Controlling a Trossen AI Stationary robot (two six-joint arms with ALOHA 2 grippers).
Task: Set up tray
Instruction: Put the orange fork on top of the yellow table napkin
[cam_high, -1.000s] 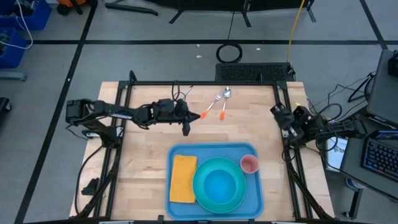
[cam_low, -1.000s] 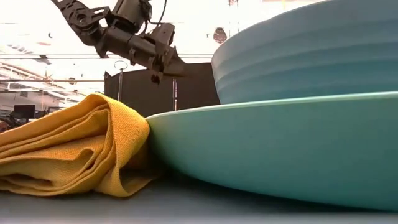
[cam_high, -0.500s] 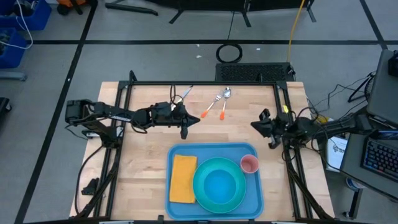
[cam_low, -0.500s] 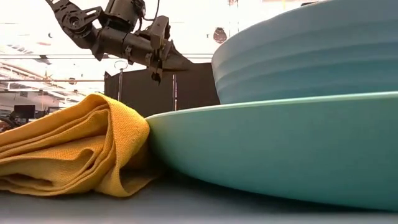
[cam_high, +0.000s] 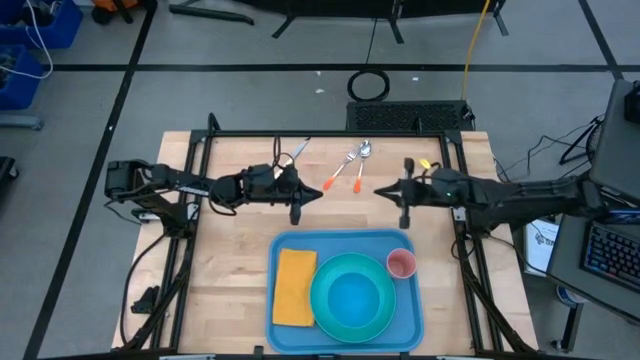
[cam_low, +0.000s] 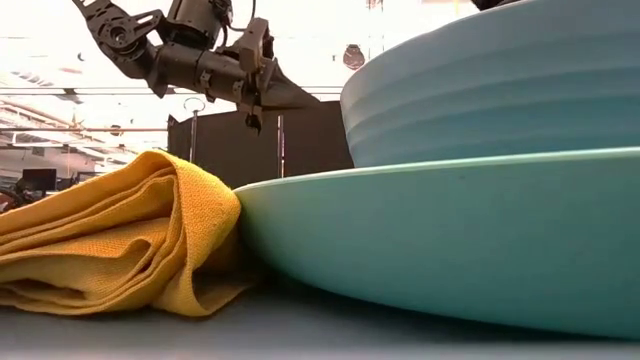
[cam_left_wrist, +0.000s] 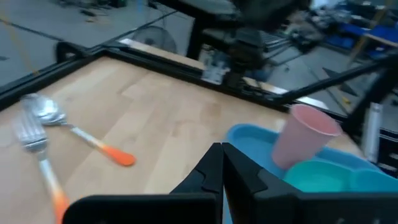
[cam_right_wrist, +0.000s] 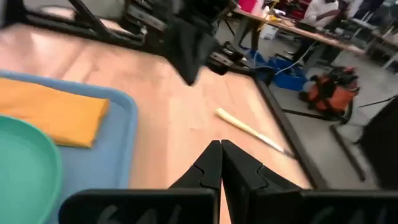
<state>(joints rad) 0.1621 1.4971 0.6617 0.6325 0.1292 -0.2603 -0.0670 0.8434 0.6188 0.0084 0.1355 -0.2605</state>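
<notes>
Fingers of the left gripper (cam_high: 297, 212) are pressed together, holding nothing, above bare wood just beyond the tray's (cam_high: 345, 240) far rim. Fingers of the right gripper (cam_high: 404, 222) are likewise closed and empty, near the pink cup (cam_high: 401, 263). Between them lies open surface (cam_high: 230, 250); a fork (cam_high: 341, 169) and spoon (cam_high: 362, 165) lie farther back.

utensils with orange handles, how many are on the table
2: a fork and a spoon lie side by side on the bare wood behind the tray, between the two hands. A pale stick lies left of them, not counted.
</notes>
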